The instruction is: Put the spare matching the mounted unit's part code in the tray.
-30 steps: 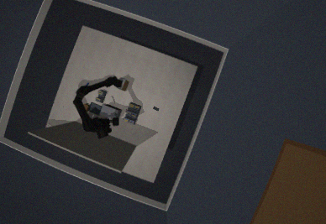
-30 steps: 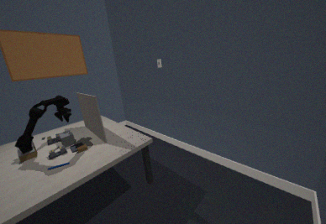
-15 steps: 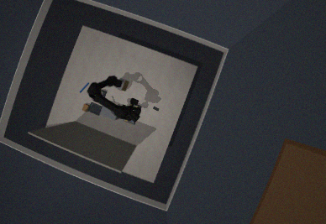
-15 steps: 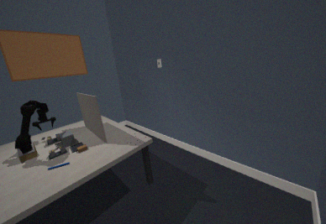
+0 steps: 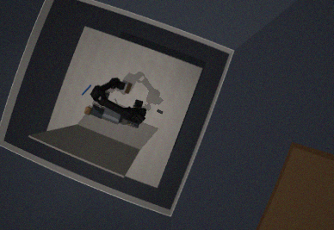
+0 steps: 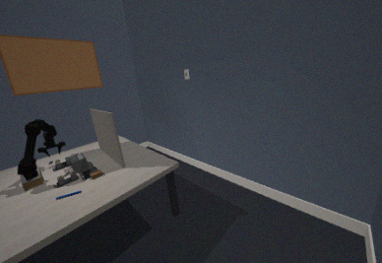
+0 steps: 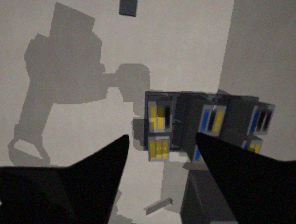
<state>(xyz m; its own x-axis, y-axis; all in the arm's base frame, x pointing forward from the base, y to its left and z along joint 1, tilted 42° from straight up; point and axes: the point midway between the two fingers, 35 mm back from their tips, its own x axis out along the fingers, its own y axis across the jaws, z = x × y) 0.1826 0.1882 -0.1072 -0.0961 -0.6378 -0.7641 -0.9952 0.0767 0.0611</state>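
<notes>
My gripper [image 7: 162,137] [image 6: 54,154] is open and empty, pointing down above one rack of spares. The dark rack [image 7: 183,107] holds several spares with striped labels. In the wrist view, a yellow-and-black spare [image 7: 160,116] and an all-yellow spare [image 7: 159,148] are in the column between my fingertips; a blue, black and yellow spare [image 7: 212,119] is in the middle column. My right finger partly covers the lower middle spare. The grey housing [image 7: 200,195] [image 6: 77,161] [image 5: 111,115] stands beside the rack. The mounted unit's code is not visible. A dark tray [image 5: 98,109] lies at the housing's other side.
A tall panel [image 6: 107,135] [image 5: 86,148] stands behind the housing. A brown block [image 5: 88,110] [image 6: 96,174] is beside the tray. A second rack [image 6: 66,178], a blue stick [image 6: 69,195] [image 5: 86,90] and a small dark block [image 7: 128,7] [image 5: 159,111] are on the table.
</notes>
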